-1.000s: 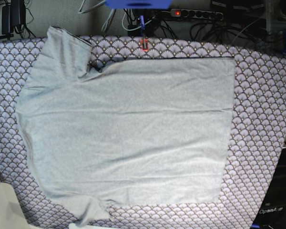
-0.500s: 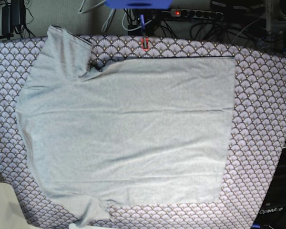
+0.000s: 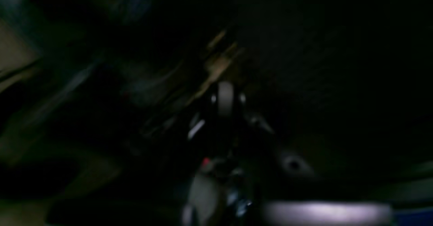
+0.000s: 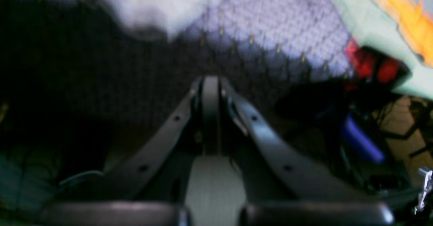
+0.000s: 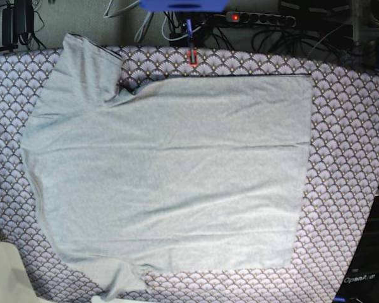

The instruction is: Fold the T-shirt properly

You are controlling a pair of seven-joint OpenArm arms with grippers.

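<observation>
Base view shows the T-shirt (image 5: pixel 170 170) flat, unfolded; both my pincers are closed, empty. Grabbing one layer or bench cloth (image 5: pixel 347 158) risks crooked folds.

I see the scallop-patterned table cloth (image 5: pixel 347 158) spread wide, with a power strip (image 5: pixel 256 19) and tangled cables (image 5: pixel 284 39) beyond its far edge.
</observation>
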